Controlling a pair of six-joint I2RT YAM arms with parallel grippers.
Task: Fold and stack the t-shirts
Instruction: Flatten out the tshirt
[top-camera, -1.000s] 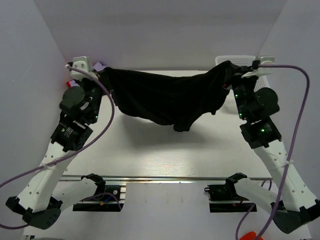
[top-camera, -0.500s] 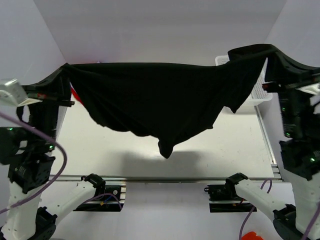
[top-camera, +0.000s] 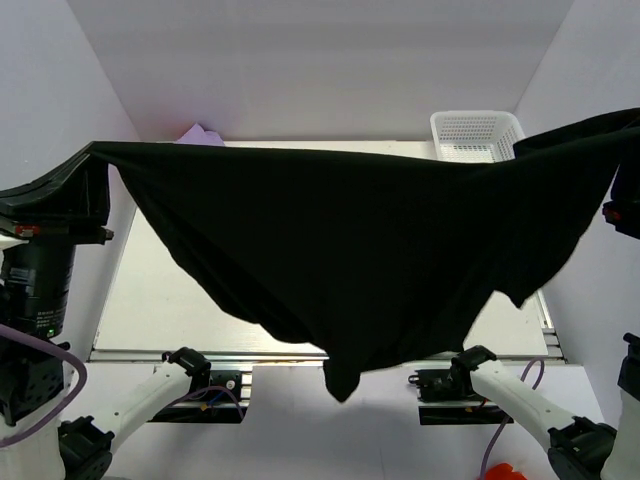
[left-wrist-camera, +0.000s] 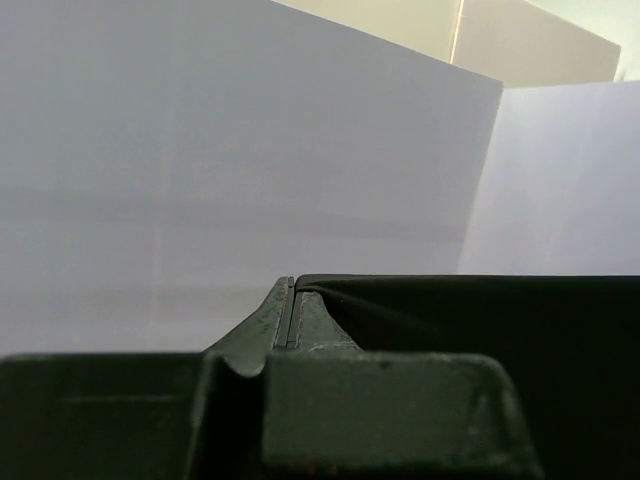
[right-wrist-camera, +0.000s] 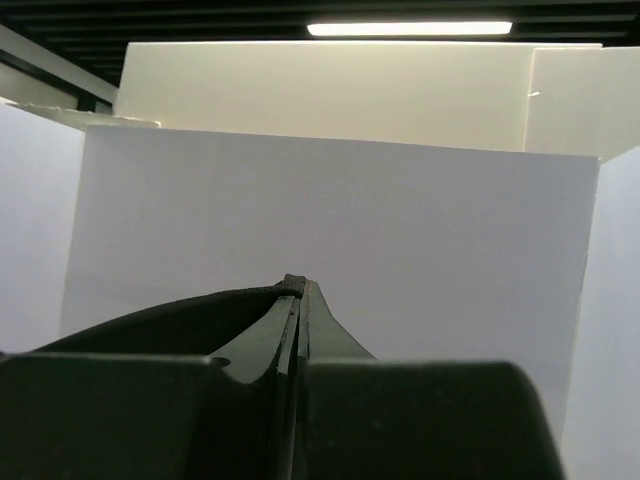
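We hold the large plain black cloth t-shirt (top-camera: 350, 250) stretched across mid-frame, its upper-left corner pinched in our left gripper (left-wrist-camera: 290, 288), upper-right in our right gripper (right-wrist-camera: 299, 285).

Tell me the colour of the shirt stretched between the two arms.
Plain black, with no print visible. The t-shirt shows best in the top external view.

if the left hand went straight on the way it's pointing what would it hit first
Probably the white wall panel: the left hand, shut on the black t-shirt, points at it with nothing between, though how far is unclear.
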